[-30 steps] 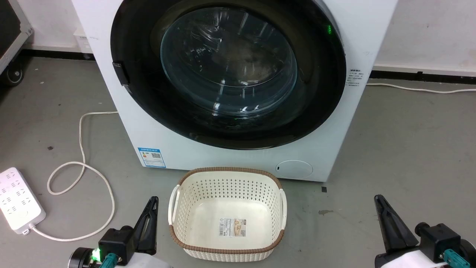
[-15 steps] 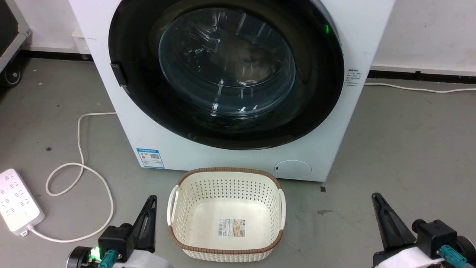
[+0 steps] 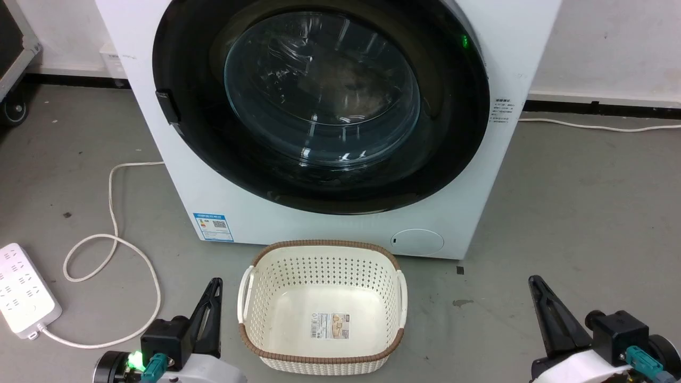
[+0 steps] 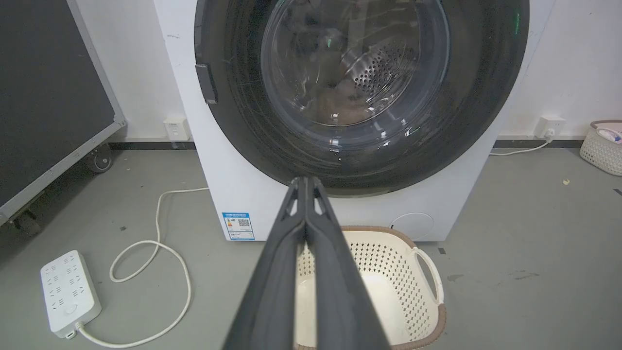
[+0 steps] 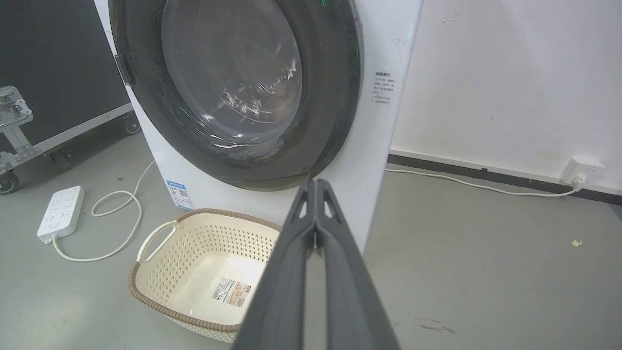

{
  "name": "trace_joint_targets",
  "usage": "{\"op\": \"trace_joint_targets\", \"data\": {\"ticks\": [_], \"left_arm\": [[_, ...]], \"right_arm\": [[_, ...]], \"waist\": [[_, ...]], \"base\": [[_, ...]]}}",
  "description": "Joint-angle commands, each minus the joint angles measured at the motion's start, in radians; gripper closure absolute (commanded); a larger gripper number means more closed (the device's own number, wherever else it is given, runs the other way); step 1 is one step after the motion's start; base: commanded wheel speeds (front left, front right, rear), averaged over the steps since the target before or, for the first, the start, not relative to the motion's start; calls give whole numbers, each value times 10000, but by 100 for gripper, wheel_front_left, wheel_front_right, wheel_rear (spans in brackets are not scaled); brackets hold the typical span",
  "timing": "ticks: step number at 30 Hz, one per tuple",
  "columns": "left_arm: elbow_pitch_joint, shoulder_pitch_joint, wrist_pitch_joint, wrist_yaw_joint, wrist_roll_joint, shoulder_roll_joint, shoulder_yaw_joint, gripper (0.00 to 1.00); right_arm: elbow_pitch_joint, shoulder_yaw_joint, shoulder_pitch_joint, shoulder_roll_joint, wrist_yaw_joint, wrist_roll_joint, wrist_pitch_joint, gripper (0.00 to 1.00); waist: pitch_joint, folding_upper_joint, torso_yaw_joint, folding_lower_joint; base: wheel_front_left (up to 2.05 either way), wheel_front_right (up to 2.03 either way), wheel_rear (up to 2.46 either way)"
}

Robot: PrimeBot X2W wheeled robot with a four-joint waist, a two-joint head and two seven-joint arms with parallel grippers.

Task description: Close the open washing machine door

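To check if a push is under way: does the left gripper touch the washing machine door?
Apart. In the head view the left gripper sits low beside the basket, with bare floor between it and the washing machine door.

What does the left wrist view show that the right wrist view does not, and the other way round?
Of the two, the left wrist view has the perforated drum, the round cap and a second basket at its right edge. The right wrist view has the label inside the cream basket and the text sticker on the washing machine. Both share the washing machine door, the cream basket, the power strip and the blue label.
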Motion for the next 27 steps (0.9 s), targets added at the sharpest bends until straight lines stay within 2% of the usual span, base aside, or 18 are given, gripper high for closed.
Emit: {"op": "trace_joint_targets", "data": {"ticks": [1,27], "left_arm": [[-65,-164,62,93,77,-18,17,100],[-290,-250,593,300,266,-61,118,100]], "right_arm": [[-81,18,-192,26,-5,-87,61,100],[-210,139,-329,36,-7,-198,557,100]], "waist": [[-1,-1,-5,0],[-19,-1,-104,0]], "base": [[0,0,0],[0,0,0]]}}
